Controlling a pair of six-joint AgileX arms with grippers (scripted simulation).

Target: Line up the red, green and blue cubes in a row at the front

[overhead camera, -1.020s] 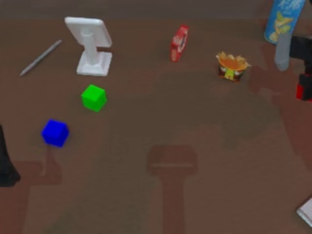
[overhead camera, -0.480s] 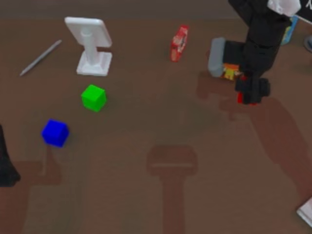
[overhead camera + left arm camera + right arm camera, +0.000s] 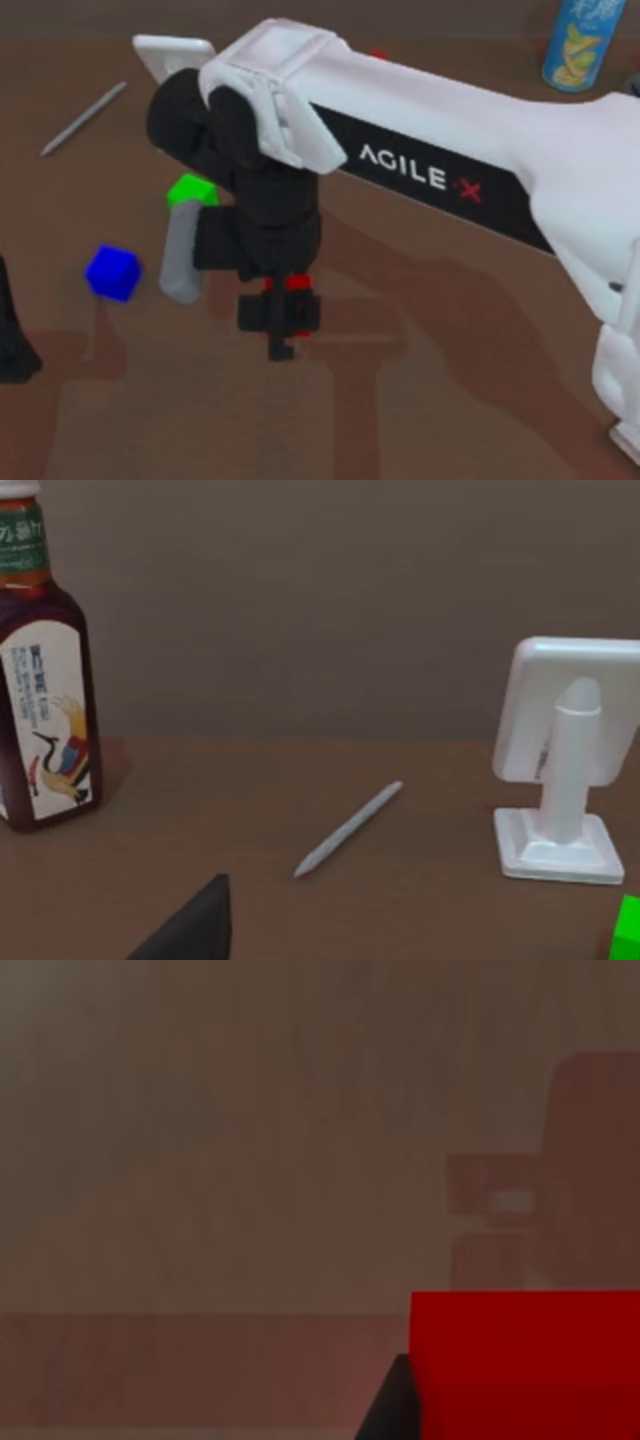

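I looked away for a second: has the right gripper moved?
Yes. The right gripper, shut on the red cube, has swept leftward and forward across the top view, from near the table's right edge to just right of the blue cube.

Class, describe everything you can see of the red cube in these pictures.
The red cube is plain, matte and bright red, with flat unmarked faces. The right gripper holds it near the middle of the table, toward the front, so the top view shows only red slivers between the black fingers. The right wrist view shows one broad red face close up, with a dark fingertip against its edge. Whether it rests on the brown table or hangs above it cannot be told.
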